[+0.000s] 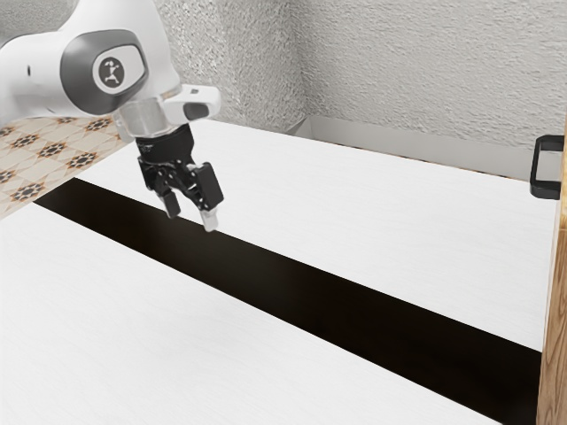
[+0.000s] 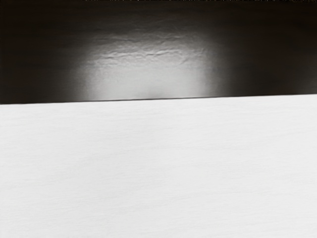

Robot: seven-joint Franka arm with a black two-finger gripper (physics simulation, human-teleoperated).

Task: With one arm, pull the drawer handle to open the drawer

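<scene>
At the exterior view's left, gripper (image 1: 191,217) hangs over the white table (image 1: 354,221), just above the near edge of a black gap (image 1: 310,292). Fingers apart, nothing between them. Handle (image 1: 548,166) sits well apart, about 3 o'clock from the gripper, on the wooden drawer front (image 1: 555,292) at the right edge. Can't tell if the drawer is open. Wrist view: table (image 2: 158,173) edge meets dark gap (image 2: 29,59).

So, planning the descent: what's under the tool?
The open tool hangs over the white table, beside the black strip crossing it. Whether the strip is a gap or paint cannot be told.
</scene>
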